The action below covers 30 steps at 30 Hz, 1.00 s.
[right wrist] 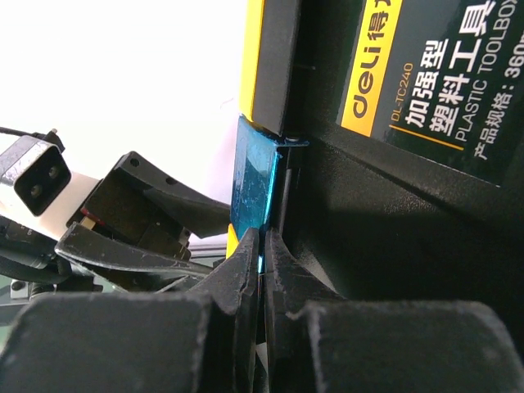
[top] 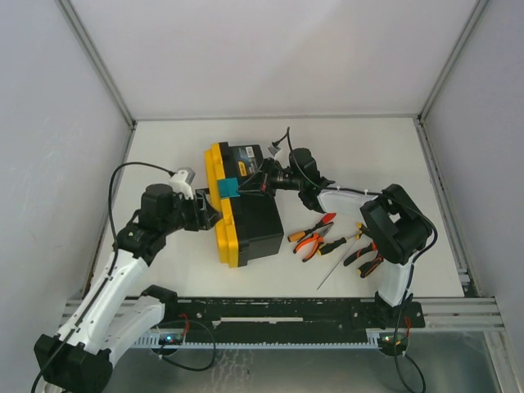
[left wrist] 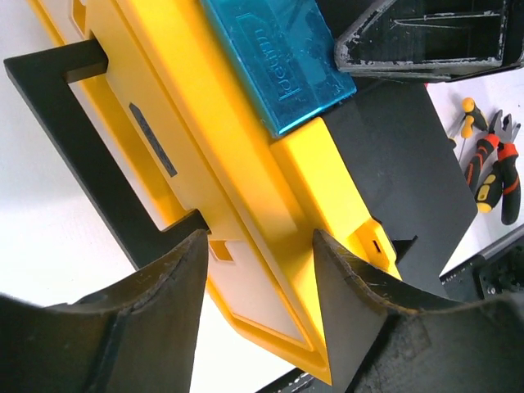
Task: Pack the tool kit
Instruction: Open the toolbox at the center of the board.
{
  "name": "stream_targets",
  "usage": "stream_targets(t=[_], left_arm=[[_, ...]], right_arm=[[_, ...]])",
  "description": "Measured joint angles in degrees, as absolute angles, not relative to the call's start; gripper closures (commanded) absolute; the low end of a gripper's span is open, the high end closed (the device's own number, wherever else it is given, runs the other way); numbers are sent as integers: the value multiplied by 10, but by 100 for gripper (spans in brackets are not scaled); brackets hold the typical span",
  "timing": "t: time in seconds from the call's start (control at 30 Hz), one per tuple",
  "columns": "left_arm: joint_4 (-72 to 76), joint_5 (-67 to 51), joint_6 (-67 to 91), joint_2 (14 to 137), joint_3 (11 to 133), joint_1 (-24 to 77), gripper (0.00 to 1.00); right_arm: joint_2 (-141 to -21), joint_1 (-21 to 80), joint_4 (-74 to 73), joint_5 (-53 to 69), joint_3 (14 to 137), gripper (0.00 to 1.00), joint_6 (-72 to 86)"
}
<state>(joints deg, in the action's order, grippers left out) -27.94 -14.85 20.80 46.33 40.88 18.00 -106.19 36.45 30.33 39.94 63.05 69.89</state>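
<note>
Toolbox on the worktop, flanked from both sides.
Left tool spread over the yellow lid; right tool pinches the teal latch.

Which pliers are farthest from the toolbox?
The pair at the far right, beyond the long screwdriver; the other pliers lie nearer the toolbox.

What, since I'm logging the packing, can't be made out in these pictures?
- Inside of the black plastic toolbox with yellow lid: all views, lid shut.
- Tip of the thin metal screwdriver: top view, too small.
</note>
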Motion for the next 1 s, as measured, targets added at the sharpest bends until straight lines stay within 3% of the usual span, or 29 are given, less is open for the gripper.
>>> stream_targets(t=[0.13,0.47,0.57,0.67,1.0], left_arm=[[-283,-161,205,475,416,182,68],[-282,-166,197,512,441,182,70],[-284,-165,193,519,446,182,71],[-281,-157,188,521,448,182,73],[-281,-144,182,538,459,184,78]], right_arm=[[-1062,367,310,402,630,93,699],[-1063,364,320,406,631,79,698],[-1073,362,326,411,640,84,701],[-1082,362,314,413,658,100,696],[-1063,382,134,341,730,100,569]])
